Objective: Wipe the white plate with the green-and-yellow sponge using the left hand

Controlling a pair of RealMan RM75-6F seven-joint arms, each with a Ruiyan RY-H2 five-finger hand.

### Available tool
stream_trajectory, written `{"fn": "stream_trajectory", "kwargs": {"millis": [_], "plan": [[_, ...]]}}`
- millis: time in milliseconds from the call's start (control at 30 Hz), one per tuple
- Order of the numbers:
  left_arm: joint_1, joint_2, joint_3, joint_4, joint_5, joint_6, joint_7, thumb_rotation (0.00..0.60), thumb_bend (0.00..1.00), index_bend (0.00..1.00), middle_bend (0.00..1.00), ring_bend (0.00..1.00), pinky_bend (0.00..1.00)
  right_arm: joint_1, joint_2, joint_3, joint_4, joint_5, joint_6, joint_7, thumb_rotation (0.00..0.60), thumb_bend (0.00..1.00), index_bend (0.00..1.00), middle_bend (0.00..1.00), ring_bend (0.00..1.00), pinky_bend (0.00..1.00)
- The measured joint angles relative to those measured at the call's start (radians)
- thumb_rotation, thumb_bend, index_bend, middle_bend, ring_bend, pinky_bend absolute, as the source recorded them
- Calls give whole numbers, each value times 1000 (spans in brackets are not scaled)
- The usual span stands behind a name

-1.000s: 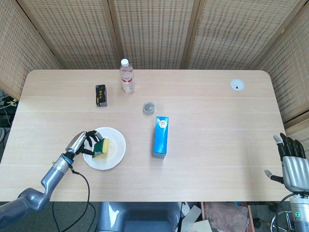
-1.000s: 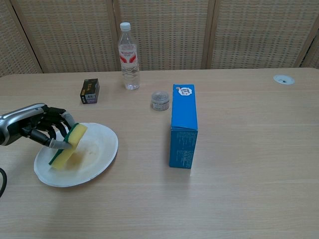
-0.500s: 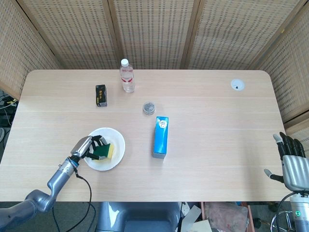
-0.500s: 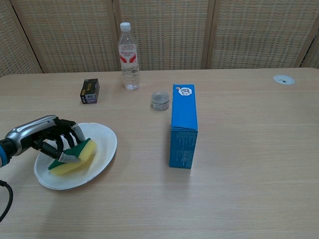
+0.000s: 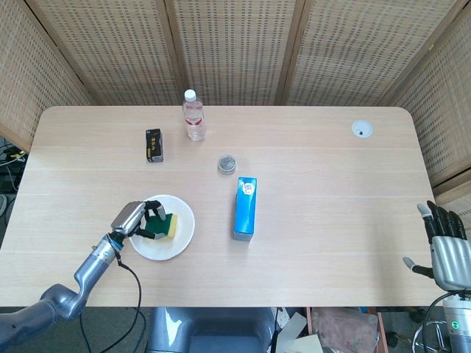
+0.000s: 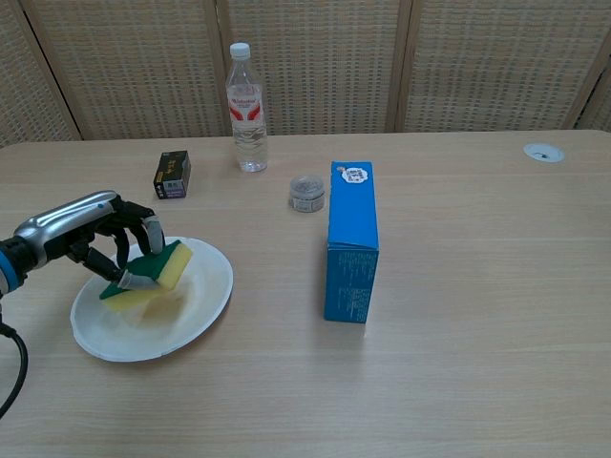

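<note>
The left hand (image 6: 100, 243) was down at the near left part of the worktop (image 6: 477, 315), fingers (image 6: 151, 232) wrapped over the green-and-yellow sponge (image 6: 153, 272) and gripping it, green side up, yellow side facing down toward the dish. The sponge sat over the white plate (image 6: 191, 320), on its left-to-middle part, and from the chest view the yellow face looked pressed to the plate surface, though the exact contact was hard to make out. From the head view the same left hand (image 5: 138, 218) covered the left rim of the white plate (image 5: 180, 239), with the sponge (image 5: 165, 223) peeking out past the fingertips toward the plate's centre. Over on the far side, the right hand (image 5: 444, 246) hung off the worktop's near right edge, fingers straight and spread, holding nothing. Just to the right of the plate lay a long blue carton (image 6: 351, 243), on its narrow side. Behind it was a small round tin (image 6: 306, 192), and further back a clear water bottle (image 6: 246, 95) with a red label, standing. A small black box (image 6: 172, 175) stood to the left of the bottle, well apart from the plate.
</note>
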Motion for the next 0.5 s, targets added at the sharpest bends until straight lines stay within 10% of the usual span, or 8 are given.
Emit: {"fn": "stream_trajectory", "kwargs": {"millis": [500], "plan": [[-50, 42, 35, -37, 40, -66, 246, 600, 147, 574, 471, 440, 555, 1, 5, 1, -5, 3, -3, 5, 600, 0, 0, 0, 0, 0]]}}
